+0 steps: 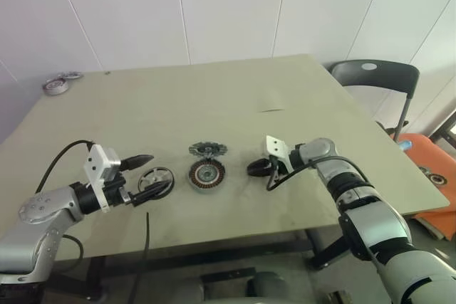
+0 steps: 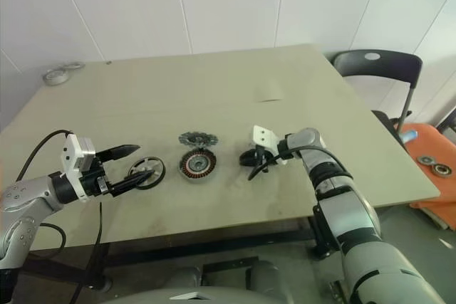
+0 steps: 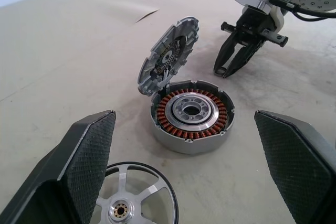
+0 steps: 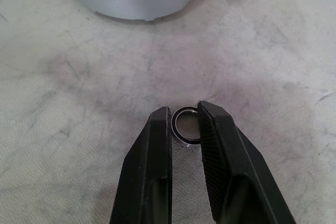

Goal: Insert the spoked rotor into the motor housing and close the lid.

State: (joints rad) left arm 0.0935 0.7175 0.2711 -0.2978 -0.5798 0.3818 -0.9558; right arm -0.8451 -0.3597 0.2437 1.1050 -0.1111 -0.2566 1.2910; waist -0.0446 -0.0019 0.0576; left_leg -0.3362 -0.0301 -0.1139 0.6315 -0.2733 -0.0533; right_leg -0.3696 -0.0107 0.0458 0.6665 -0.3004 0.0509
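A: While the housing [image 3: 190, 121] sits mid-worktop [image 1: 178, 97] with its toothed lid [image 3: 169, 55] propped up on the hinge side, where is the rotor [image 3: 129, 198]?

B: It lies flat on the worktop just to the left of the housing, apart from it, so it is not yet inserted. The left tool [image 1: 146, 176] hovers well above it with its fingers spread wide, not closed on the rim.

A: Why hold the tool that way?

B: It does not look lined up for a pinch across the rotor's dark rim; its height is what clears the disc. That is a judgement, not something seen.

A: And the right tool [image 4: 185, 127]?

B: It rests low on the worktop to the right of the housing, near it but not touching, pointed toward it. Its fingers are narrow, and a small dark ring [image 4: 186, 126] sits between the tips, seemingly pinched; whether it is lifted cannot be told.

A: Why is the lid left open?

B: Probably to keep the copper windings and silver centre exposed so the rotor can drop in before closing
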